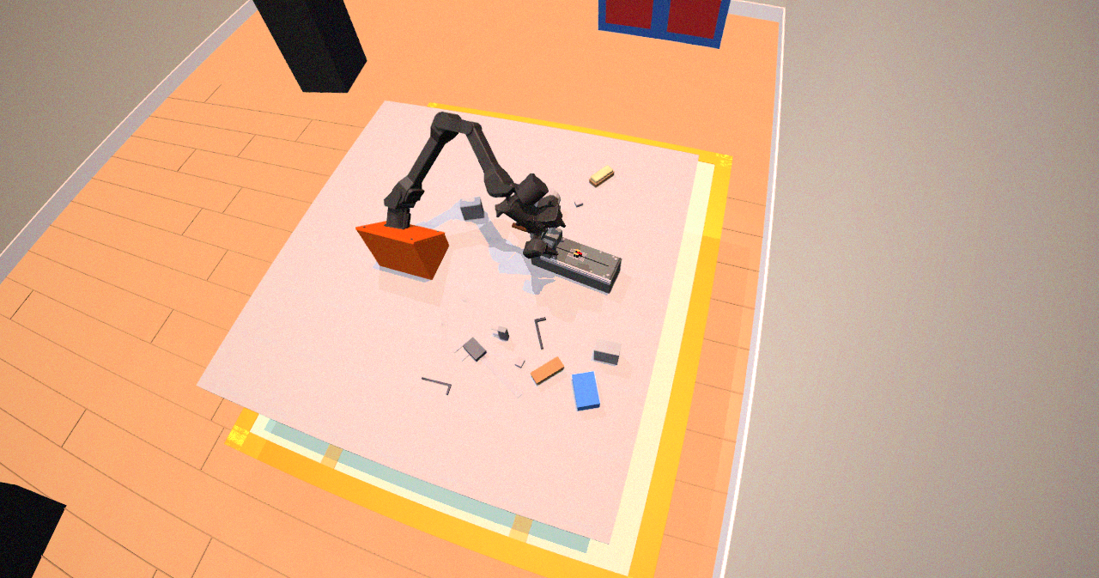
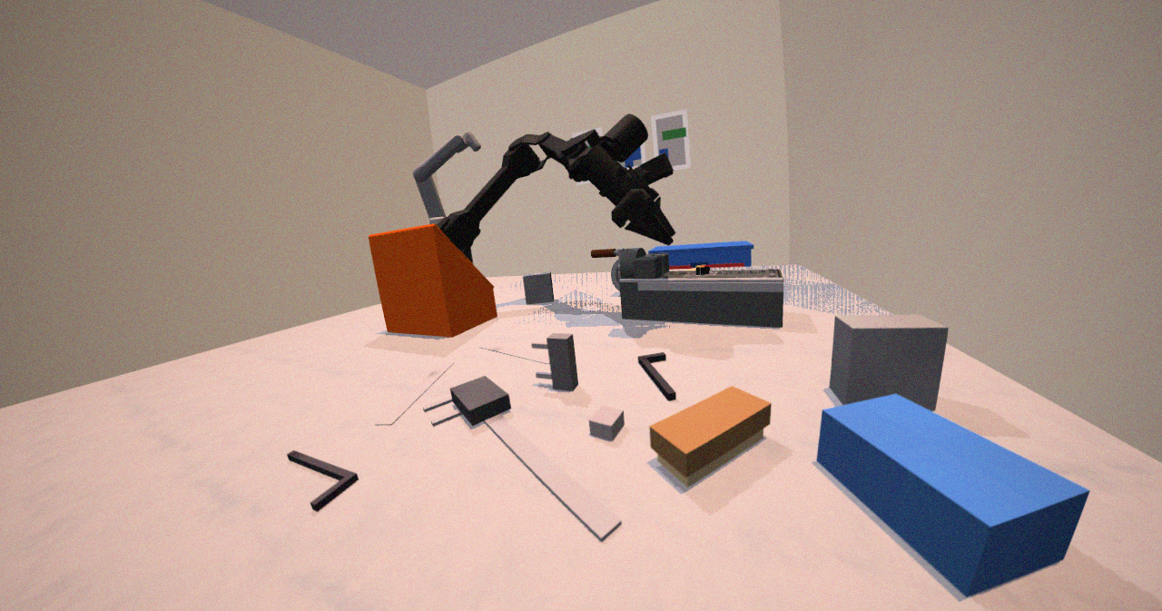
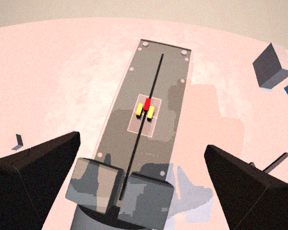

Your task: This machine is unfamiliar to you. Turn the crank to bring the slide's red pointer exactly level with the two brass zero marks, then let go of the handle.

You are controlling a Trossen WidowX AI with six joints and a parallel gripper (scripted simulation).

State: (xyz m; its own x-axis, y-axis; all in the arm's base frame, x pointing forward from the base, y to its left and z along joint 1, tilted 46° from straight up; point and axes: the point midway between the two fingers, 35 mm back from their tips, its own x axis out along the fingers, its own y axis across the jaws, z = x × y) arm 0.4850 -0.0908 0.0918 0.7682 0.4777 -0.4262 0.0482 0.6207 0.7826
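The dark grey machine (image 1: 578,273) (image 2: 698,305) (image 3: 175,70) has a slotted top. The red pointer (image 1: 578,253) (image 3: 147,104) sits in the slot. In the wrist view it is slightly farther toward the machine's far end than the left brass mark (image 3: 139,109) and right brass mark (image 3: 150,112), so it is not level with them. The crank handle (image 1: 519,228) (image 2: 603,252) is brown and sticks out at the end toward the robot; it is outside the wrist view. My gripper (image 1: 549,236) (image 2: 671,240) (image 3: 145,145) is open and empty, above the grey blocks at the crank end, touching nothing visible.
An orange box (image 1: 407,255) (image 2: 414,282) stands by the arm's base. A grey block (image 1: 606,354) (image 2: 885,363), a blue block (image 1: 585,388) (image 2: 942,477), an orange block (image 1: 547,370) (image 2: 708,428) and L-shaped keys lie on the near side. A yellow block (image 1: 601,175) lies behind the machine.
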